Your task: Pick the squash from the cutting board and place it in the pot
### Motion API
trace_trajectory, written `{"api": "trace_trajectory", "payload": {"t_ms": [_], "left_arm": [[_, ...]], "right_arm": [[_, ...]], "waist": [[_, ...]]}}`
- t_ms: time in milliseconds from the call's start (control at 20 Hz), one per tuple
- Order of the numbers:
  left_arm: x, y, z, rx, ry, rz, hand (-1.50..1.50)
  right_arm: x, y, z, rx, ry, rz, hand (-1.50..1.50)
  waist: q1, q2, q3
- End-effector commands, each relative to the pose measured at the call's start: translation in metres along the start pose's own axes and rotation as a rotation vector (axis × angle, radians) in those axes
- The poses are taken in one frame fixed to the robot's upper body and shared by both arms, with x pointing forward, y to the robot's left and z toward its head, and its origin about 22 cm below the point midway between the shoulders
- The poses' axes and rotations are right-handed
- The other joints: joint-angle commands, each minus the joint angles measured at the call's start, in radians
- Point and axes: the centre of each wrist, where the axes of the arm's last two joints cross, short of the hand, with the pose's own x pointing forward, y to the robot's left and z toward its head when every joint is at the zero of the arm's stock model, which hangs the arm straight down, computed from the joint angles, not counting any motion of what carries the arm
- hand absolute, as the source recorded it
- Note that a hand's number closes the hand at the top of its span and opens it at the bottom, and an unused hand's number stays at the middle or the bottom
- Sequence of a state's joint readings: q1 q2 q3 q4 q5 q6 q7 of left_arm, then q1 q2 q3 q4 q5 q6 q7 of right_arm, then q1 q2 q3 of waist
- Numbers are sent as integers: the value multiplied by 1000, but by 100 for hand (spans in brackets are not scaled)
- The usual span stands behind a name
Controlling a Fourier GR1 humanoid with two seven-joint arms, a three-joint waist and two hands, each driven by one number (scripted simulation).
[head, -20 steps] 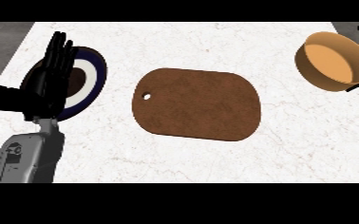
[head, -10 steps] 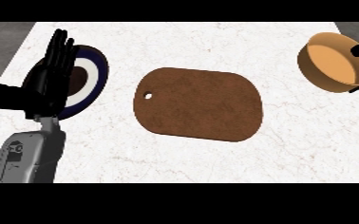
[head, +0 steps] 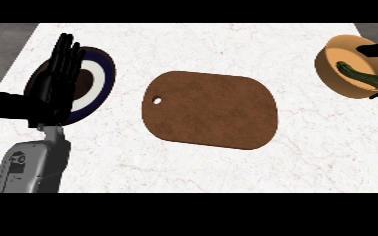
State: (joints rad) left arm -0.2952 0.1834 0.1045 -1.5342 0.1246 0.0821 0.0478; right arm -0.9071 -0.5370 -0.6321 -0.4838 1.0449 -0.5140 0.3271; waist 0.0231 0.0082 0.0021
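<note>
One squash [head: 356, 73] sits inside the one pot [head: 334, 69] at the right edge of the bench [head: 221, 170]; the one cutting board [head: 210, 110] mid-bench is bare. Two hands showing: left hand [head: 57, 80] at the left edge, fingers straight and upright, holding nothing, over the one plate [head: 100, 77]. Right hand is partly in view, fingertips at the pot.

Beside the plate [head: 100, 87], the left hand [head: 57, 87] is glossy black with long slender fingers. Its forearm [head: 33, 165] is a light grey, boxy casing bearing small dark round markings.
</note>
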Motion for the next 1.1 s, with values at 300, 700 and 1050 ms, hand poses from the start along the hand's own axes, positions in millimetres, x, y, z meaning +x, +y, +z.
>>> {"api": "trace_trajectory", "payload": {"t_ms": [300, 700, 1050], "left_arm": [[14, 16, -1, 13, -1, -9, 0], [12, 3, -4, 19, 16, -13, 0], [-2, 17, 3, 42, 30, -6, 0]], "right_arm": [[16, -33, -16, -182, 89, -404, -150], [-41, -56, -22, -310, 54, -528, -150], [-94, -87, 4, -331, 33, -577, -150]], "waist": [[-15, -10, -1], [-27, -9, -1], [-40, -14, -3]]}}
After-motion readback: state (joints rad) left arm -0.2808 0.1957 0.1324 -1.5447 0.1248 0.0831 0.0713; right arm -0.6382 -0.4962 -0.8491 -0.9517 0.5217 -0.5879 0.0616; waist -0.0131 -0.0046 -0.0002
